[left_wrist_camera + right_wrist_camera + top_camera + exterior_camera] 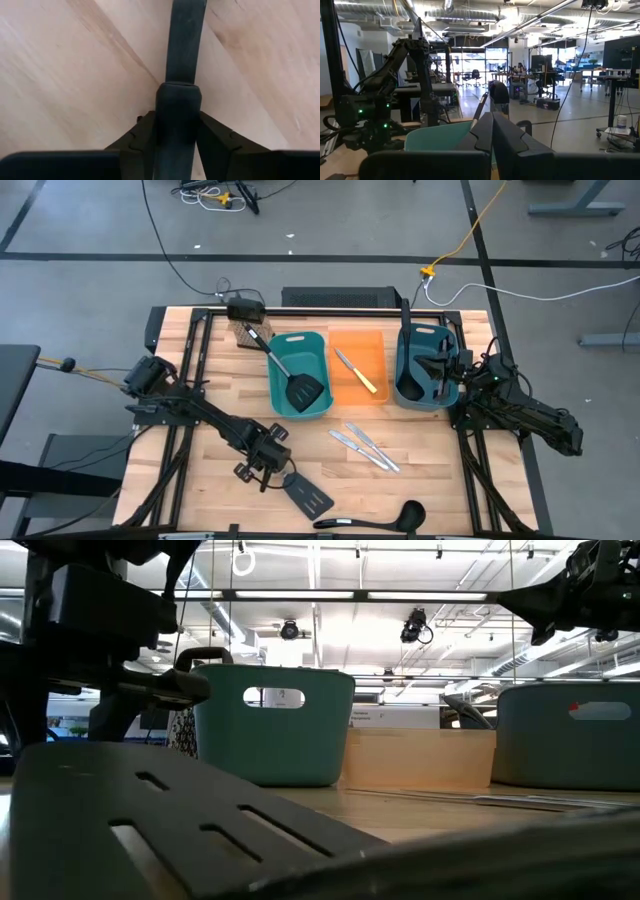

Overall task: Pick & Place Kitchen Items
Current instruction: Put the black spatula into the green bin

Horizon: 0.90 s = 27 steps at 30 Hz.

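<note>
the left gripper (268, 463) is sitting low at the near side of the table (420, 470), its fingers (220, 145) closing on the handle of a black slotted spatula (305, 494); the blade is tilted up off the wood. the right gripper (462, 372) is waiting by the right teal bin (424, 366), fingers pressed together on nothing. two silver knives (365, 446) are lying near the middle, and a black ladle (372, 519) at the near edge.
</note>
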{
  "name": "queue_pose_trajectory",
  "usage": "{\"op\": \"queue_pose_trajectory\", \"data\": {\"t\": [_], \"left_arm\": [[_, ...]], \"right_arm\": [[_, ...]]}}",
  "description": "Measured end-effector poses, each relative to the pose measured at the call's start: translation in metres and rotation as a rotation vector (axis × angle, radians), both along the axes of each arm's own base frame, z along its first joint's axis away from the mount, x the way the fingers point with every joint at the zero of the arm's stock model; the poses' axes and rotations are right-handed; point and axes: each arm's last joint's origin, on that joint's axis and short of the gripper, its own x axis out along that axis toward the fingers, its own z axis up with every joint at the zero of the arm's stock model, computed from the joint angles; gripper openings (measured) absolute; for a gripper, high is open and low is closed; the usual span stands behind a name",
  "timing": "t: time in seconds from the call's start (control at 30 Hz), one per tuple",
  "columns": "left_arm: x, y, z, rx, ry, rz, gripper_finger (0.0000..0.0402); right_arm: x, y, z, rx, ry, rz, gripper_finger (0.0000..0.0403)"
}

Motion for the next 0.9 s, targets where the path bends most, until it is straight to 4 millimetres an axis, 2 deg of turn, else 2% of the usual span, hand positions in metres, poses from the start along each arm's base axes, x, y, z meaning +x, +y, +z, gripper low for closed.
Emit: {"op": "queue_pose_trajectory", "data": {"t": [0.2,0.4,0.67,0.9], "left_arm": [[-0.010,0.001,0.008,-0.024,0.046,0.005,0.0116],[-0.017,0.004,0.039,-0.021,-0.067,0.037,0.0116],[-0.034,0.025,0.102,-0.024,-0.344,0.105,0.0116],[-0.059,0.057,0.165,-0.130,-0.664,0.177,0.0116]], "right_arm": [[0.000,0.000,0.000,0.001,0.002,0.000,0.0013],[0.000,0.000,-0.001,0.003,0.007,0.000,0.0013],[0.000,0.000,-0.001,0.005,0.008,0.001,0.0013],[0.000,0.000,-0.002,0.015,0.014,0.002,0.0013]]}}
